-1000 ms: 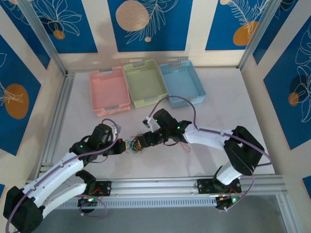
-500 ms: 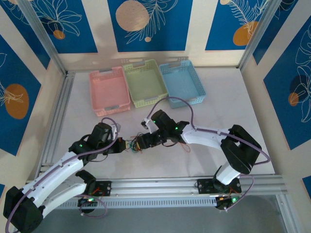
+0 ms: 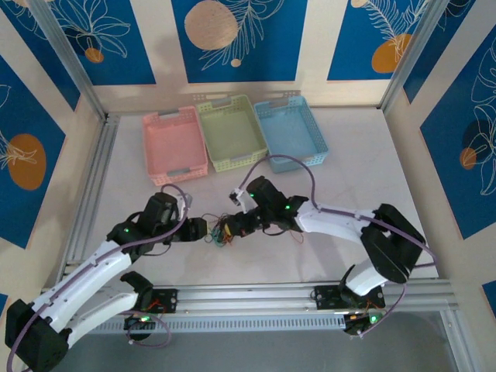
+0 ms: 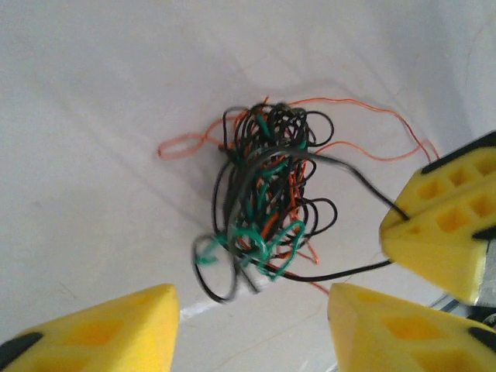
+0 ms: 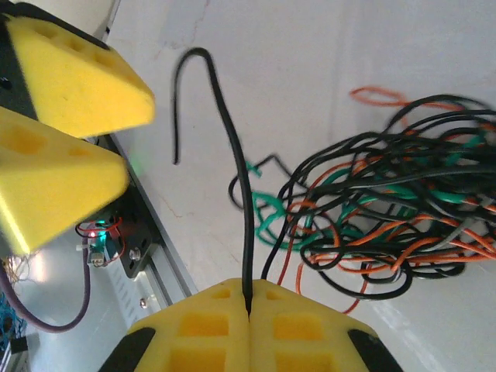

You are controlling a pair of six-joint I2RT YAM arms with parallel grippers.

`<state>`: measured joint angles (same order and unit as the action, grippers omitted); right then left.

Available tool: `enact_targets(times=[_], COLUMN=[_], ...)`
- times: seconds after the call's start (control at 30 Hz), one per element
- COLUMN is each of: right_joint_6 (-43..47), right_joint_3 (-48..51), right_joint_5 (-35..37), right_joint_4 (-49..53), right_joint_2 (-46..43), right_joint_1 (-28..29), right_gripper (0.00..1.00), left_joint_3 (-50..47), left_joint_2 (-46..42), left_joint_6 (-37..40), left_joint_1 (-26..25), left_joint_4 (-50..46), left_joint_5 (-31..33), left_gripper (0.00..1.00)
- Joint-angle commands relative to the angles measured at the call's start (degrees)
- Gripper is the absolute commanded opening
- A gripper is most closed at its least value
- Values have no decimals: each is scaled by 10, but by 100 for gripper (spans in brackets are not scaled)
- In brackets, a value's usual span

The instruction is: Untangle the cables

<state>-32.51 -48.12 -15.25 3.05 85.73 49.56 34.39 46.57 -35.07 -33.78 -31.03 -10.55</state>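
The cables (image 3: pixel 221 232) lie as a tangled knot of black, orange and green strands on the white table between the two grippers. My left gripper (image 3: pixel 200 230) sits just left of the knot. In the left wrist view its jaws (image 4: pixel 252 333) stand open, with the cables (image 4: pixel 267 201) just beyond the tips and nothing between them. My right gripper (image 3: pixel 235 226) is at the knot's right side. Its yellow fingers (image 5: pixel 248 310) are shut on one black cable (image 5: pixel 245 232) that runs up out of the pinch, the cable knot (image 5: pixel 387 225) to its right.
Three baskets stand in a row at the back: pink (image 3: pixel 174 146), green (image 3: pixel 231 132) and blue (image 3: pixel 291 132). An aluminium rail (image 3: pixel 256 294) runs along the table's near edge. A loose orange strand (image 3: pixel 294 232) trails to the right of the knot.
My left gripper has opened and let go of the knot. My right gripper has shut on a black cable. The knot has shifted slightly on the table.
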Motion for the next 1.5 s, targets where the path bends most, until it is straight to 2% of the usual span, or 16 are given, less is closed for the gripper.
enact_targets(times=[0.0, 0.07, 0.13, 0.33, 0.53, 0.93, 1.1, 1.3, 1.33, 1.47], right_joint_6=[-36, -59, -80, -130, -136, -135, -135, -135, -135, -136], right_joint_3=[39, 57, 66, 76, 75, 72, 71, 70, 69, 69], right_joint_5=[-15, -40, -51, -108, -109, -111, -111, -112, -111, -111], right_joint_4=[-52, -77, -86, -128, -130, -128, -126, -126, -126, -126], right_joint_2=[-42, -47, -42, -2, 6, 13, 13, 15, 16, 18], right_joint_1=[-37, -66, -90, -147, -153, -153, -153, -152, -152, -152], right_gripper=[0, 0, 0, 0, 0, 0, 0, 0, 0, 0], left_joint_3=[46, 56, 58, 12, 1, -22, -26, -43, -44, -44], left_joint_2=[-14, -14, -3, 54, 119, 216, 230, 203, 198, 176], left_joint_6=[23, 26, 28, 17, 10, -15, -20, -27, -27, -28], left_joint_1=[-4, -3, -3, -5, -30, -92, -108, -110, -110, -110], left_joint_4=[-37, -37, -22, 105, 172, 245, 257, 250, 247, 228], left_joint_5=[47, 67, 61, -51, -82, -77, -71, -65, -65, -56], left_gripper=[64, 69, 71, 68, 62, 58, 46, 35, 31, 6])
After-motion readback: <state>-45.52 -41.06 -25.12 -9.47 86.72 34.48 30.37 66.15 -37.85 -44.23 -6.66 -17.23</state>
